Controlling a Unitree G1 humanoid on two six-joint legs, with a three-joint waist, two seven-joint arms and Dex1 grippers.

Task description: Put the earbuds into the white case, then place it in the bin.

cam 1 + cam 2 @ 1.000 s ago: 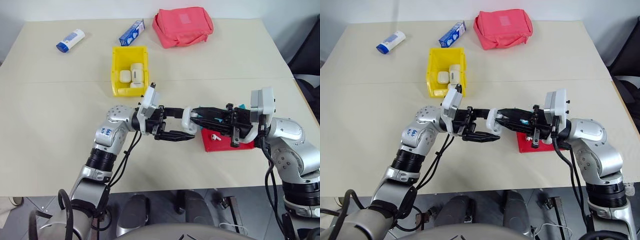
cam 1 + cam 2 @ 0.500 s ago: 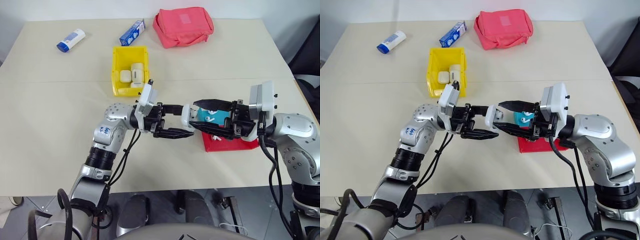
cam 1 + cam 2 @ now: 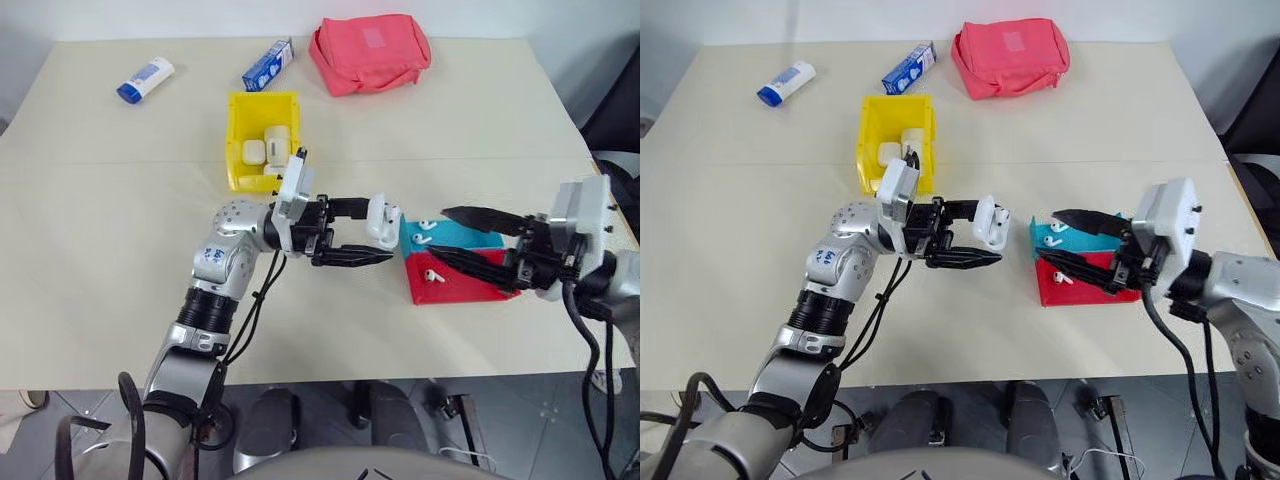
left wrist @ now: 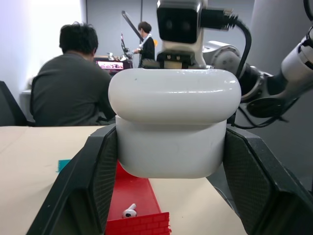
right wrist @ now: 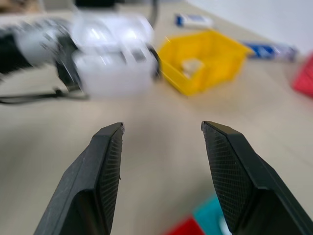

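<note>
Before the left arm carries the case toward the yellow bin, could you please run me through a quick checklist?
1. Left gripper shut on the white case: ok.
2. Case lid closed: not ok; it is open.
3. Earbuds all inside the case: not ok; one lies in the red tray, at least one in the blue tray.
4. Right gripper open, holding nothing, apart from the case: ok.
5. Room in the yellow bin: cannot tell; white items already lie in it.

arms: silver metal, blk joints | blk cables | wrist blocks: white | pincer fingers (image 5: 107,171): blk, textured pads
</note>
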